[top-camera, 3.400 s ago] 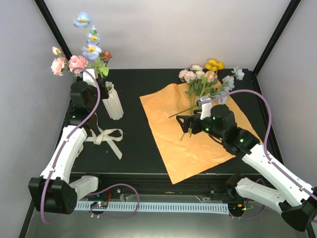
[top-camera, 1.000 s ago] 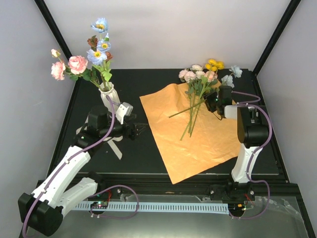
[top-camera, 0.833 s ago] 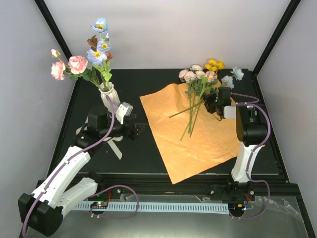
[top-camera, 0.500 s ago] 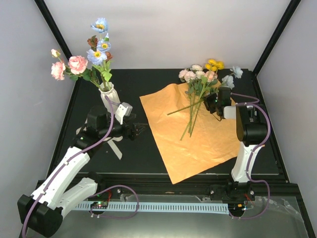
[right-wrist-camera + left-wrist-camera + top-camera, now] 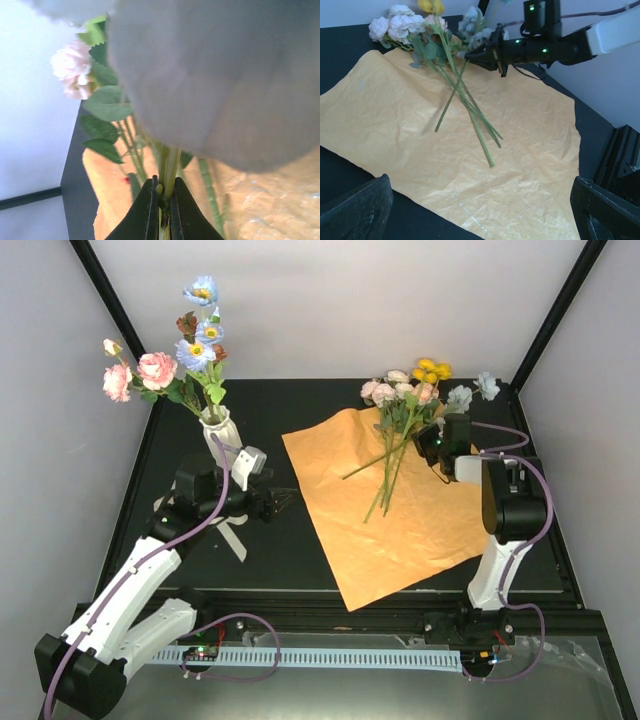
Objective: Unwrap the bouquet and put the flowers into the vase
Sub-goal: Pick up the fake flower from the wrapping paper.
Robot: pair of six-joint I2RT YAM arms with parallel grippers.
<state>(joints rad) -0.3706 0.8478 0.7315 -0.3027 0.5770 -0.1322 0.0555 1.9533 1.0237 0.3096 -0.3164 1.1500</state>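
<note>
The bouquet lies unwrapped: its orange paper (image 5: 400, 525) is spread flat, with loose flowers (image 5: 405, 400) across its far end, stems pointing toward me. My right gripper (image 5: 427, 445) is shut on green stems just below the blooms; the right wrist view shows both fingers (image 5: 150, 205) pinching them. A pale bloom (image 5: 225, 75) blurs much of that view. The ribbed off-white vase (image 5: 224, 440) stands at the far left and holds pink and blue flowers (image 5: 185, 355). My left gripper (image 5: 280, 502) hovers open beside the paper's left edge, holding nothing.
A cream ribbon (image 5: 212, 522) lies on the black table under the left arm. In the left wrist view the paper (image 5: 470, 165) fills the frame, with the right gripper (image 5: 470, 54) at the stems. Grey walls close in on three sides.
My right gripper has closed on the flower stems, and the stems on the paper shifted slightly. The left arm has moved from the vase toward the paper, jaws wide.
</note>
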